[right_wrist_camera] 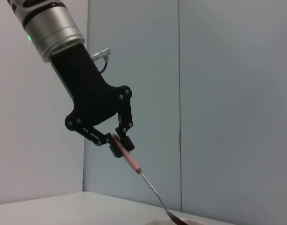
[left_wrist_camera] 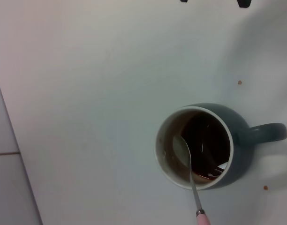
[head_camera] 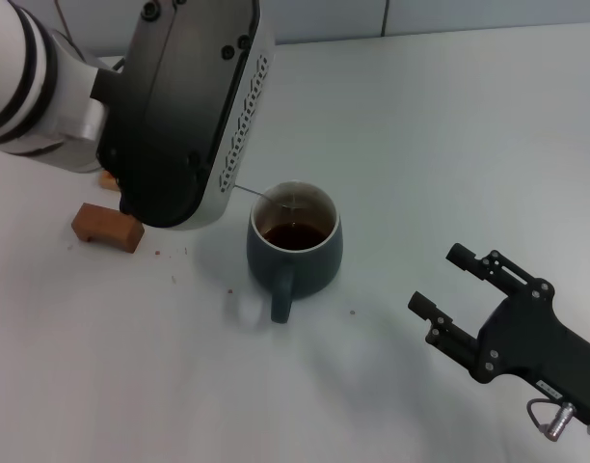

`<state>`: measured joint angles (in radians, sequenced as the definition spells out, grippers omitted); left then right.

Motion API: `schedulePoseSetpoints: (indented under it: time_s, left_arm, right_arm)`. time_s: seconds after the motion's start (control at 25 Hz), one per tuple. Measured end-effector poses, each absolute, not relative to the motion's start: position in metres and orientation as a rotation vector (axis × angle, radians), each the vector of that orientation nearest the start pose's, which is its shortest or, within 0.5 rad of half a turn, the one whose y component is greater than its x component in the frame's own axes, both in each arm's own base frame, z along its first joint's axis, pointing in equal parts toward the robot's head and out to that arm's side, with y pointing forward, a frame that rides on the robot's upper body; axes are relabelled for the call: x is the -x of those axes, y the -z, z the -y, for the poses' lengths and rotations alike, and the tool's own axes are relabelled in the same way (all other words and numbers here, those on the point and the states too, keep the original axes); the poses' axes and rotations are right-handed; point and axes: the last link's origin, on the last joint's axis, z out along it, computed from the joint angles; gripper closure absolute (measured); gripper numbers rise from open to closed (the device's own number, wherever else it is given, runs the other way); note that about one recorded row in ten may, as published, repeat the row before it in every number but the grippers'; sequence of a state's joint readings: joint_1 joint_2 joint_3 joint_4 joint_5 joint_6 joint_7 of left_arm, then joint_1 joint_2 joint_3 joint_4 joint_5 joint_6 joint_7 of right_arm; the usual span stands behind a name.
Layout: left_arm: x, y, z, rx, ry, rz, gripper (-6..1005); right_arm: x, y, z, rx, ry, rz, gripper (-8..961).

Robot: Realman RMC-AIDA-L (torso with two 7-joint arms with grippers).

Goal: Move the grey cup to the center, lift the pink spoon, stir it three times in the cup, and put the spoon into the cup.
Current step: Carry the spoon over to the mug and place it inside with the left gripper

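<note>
The grey cup (head_camera: 295, 253) stands on the white table with its handle toward me and holds dark brown liquid. It also shows in the left wrist view (left_wrist_camera: 237, 140). My left gripper (right_wrist_camera: 119, 143) is above the cup and to its left, shut on the pink handle of the pink spoon (right_wrist_camera: 131, 161). The spoon slants down so that its thin metal neck (head_camera: 268, 198) crosses the rim. Its bowl (left_wrist_camera: 181, 148) lies inside the cup against the cream wall. My right gripper (head_camera: 440, 280) is open and empty, low over the table to the right of the cup.
A brown rectangular block (head_camera: 107, 227) lies on the table left of the cup, partly under my left arm (head_camera: 184, 106). A few small crumbs (left_wrist_camera: 239, 82) dot the table around the cup. A pale wall rises at the table's far edge.
</note>
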<state>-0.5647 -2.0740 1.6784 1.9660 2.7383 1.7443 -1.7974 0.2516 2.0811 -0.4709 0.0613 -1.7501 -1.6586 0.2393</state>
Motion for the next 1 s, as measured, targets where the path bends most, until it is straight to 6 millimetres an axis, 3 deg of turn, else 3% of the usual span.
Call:
schedulePoseSetpoints:
  time_s: [0.48,1.0]
  left_arm:
    - [0.079,-0.005,-0.302,2.584,-0.828,-0.926,874]
    - [0.088,-0.009,-0.295,2.584,-0.858,-0.901,873]
  right_arm:
    - [-0.309,0.065,-0.191,2.207,-0.974,-0.292,276]
    - [-0.308,0.066,-0.191,2.213,-0.974,-0.291,275]
